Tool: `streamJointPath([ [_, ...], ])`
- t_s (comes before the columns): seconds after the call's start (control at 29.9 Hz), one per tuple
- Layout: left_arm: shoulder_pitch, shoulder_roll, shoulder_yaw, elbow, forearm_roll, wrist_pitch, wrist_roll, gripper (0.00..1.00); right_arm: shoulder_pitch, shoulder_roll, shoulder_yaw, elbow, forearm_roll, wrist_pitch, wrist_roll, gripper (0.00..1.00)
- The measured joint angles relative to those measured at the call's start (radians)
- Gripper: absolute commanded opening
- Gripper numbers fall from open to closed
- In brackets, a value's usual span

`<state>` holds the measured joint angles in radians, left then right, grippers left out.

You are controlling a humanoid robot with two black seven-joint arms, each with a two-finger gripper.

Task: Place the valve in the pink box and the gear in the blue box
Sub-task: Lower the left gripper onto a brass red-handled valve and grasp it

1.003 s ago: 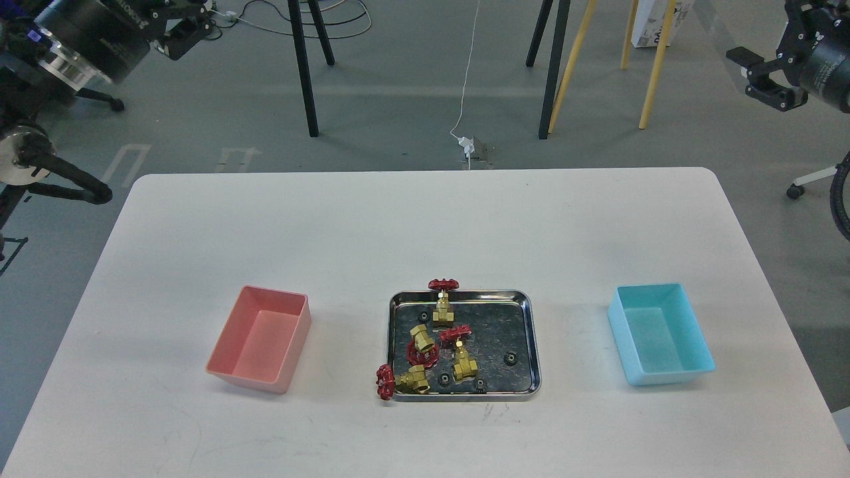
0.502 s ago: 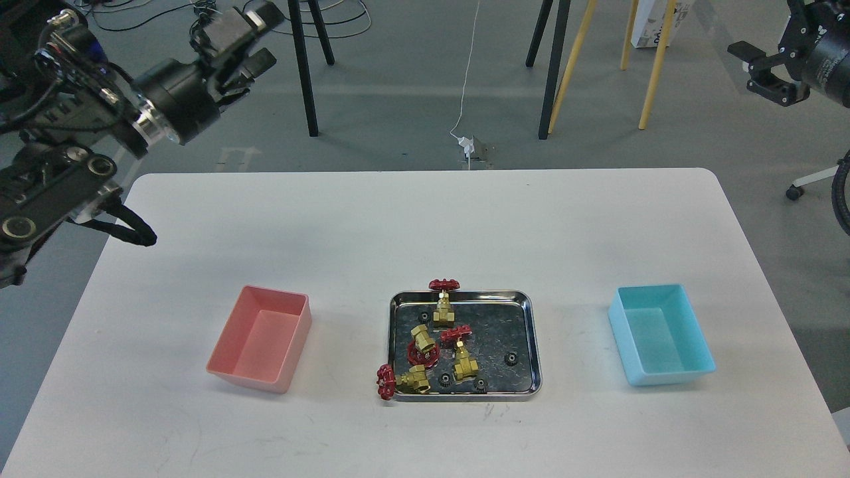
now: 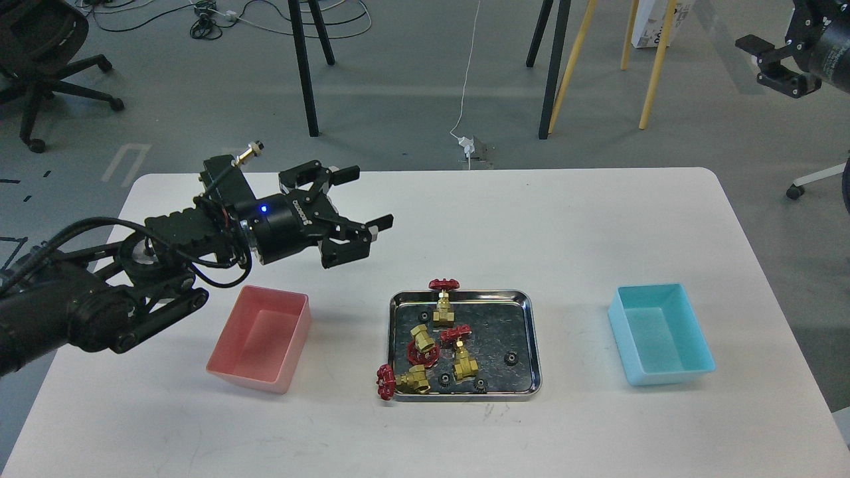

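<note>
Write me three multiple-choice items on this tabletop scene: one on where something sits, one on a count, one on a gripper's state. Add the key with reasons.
1. Where is the steel tray?
A. Between the pink box and the blue box
B. Inside the pink box
C. Left of the pink box

2. How many valves are there?
A. Two
B. Four
C. Six

3. How is the left gripper?
A. Shut on a valve
B. Open, holding nothing
C. Resting in the blue box

Key:
1 A, the tray lies mid-table with one box on each side.
2 B, four red handwheels show, as on the valve at the tray's far rim.
3 B, its fingers are spread apart above the table with nothing between them.
</note>
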<state>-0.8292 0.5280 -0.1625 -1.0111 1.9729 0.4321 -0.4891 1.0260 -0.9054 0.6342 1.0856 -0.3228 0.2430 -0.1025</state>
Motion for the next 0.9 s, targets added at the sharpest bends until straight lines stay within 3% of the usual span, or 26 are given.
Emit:
streamJointPath([
  [0.2,0.072,-0.080,0.022,0.074,0.197,0.055,0.000,1.00,0.009,-0.009,-0.001,-0.004,-0.054,0.001,0.000,0.99],
  [0.57,0.104,-0.189,0.140,0.192,0.209,0.057,0.001,1.00,0.053,-0.001,-0.090,-0.007,-0.087,0.001,-0.015,0.99],
  [0.9,0.138,-0.301,0.158,0.262,0.209,0.057,0.001,1.00,0.055,0.017,-0.137,-0.007,-0.101,0.001,-0.013,0.99],
])
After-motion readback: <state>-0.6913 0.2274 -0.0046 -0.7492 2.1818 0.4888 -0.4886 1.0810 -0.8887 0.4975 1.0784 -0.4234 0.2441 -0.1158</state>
